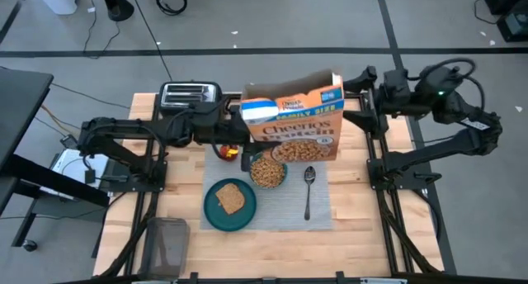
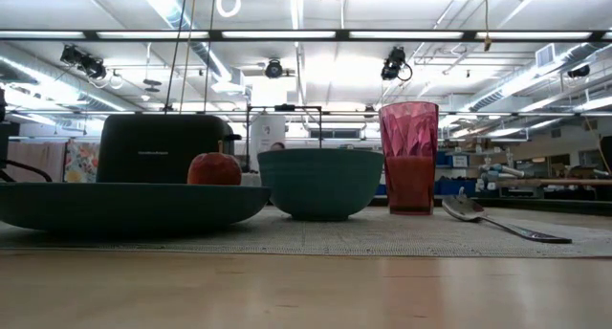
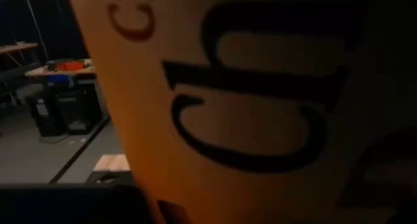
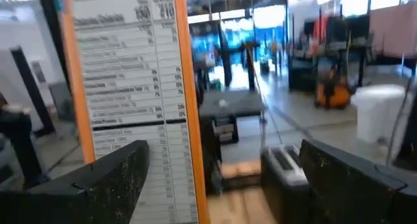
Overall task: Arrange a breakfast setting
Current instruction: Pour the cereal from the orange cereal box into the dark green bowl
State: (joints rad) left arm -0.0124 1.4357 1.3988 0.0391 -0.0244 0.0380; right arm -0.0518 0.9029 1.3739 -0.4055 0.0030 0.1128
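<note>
Bottom centre of the high view you have the plate (image 1: 229,208) with toast (image 1: 230,199) on the placemat (image 1: 318,210), spoon (image 1: 308,189) to its right. Above them sits the bowl (image 1: 267,171), full of cereal. The apple (image 1: 225,151) lies left of the bowl. Your left gripper (image 1: 239,119) clamps the Cheerios box (image 1: 299,119) aloft at centre frame. Your right gripper (image 4: 221,165), right of the box, stands wide open, holding nothing. The toaster (image 1: 190,94) is upper left.
</note>
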